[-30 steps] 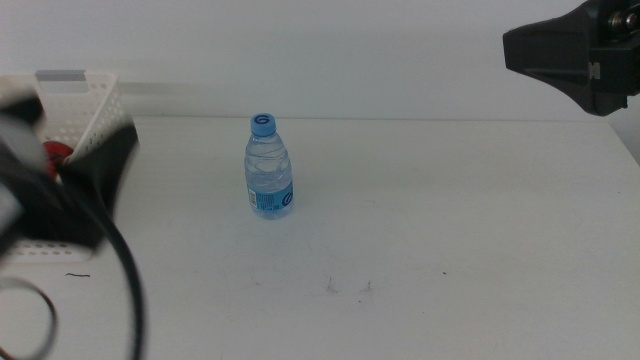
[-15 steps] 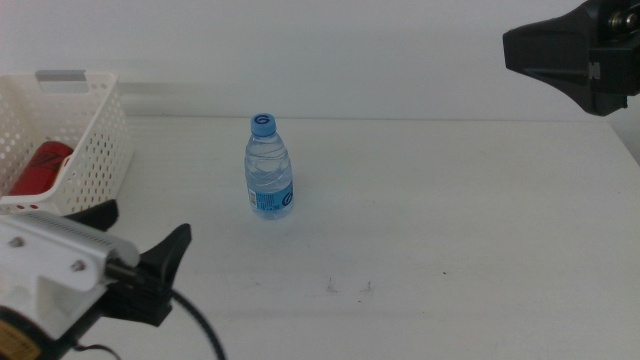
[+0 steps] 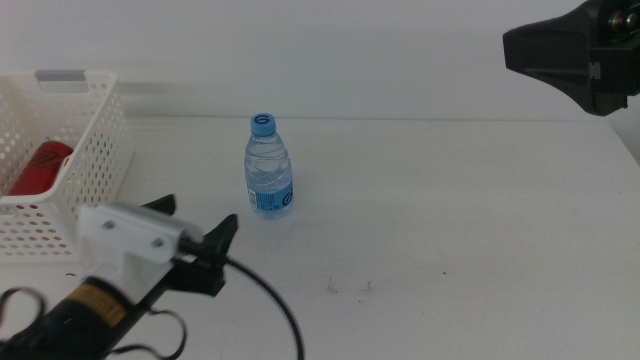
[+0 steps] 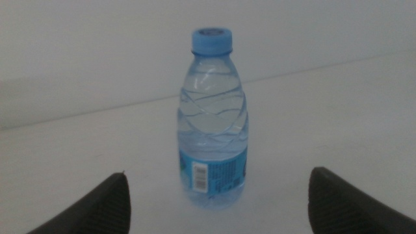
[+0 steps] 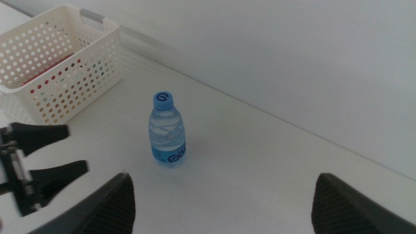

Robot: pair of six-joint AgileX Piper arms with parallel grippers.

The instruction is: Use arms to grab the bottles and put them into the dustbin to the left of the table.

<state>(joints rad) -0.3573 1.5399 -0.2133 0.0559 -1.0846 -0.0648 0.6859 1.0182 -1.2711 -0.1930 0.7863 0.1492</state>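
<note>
- My left gripper [image 3: 200,250], with its white blocky housing, is low over the table near the front edge. Its two dark jaws are spread wide and hold nothing, and they point toward the bottle, so I judge it is lined up for a grasp.
- The small clear plastic water bottle with blue cap and blue label [image 4: 214,123] stands upright on the large flat white tabletop [image 3: 450,200]. In the left wrist view it sits between the two jaw tips but beyond them, not touched.
- The white perforated plastic basket [image 3: 95,150] is at the table's left end, beside this arm. A red object [image 3: 38,165] lies inside it, probably the can.
- My right gripper [image 3: 570,50] waits high at the far right, jaws wide apart and empty, well apart from the bottle.
</note>
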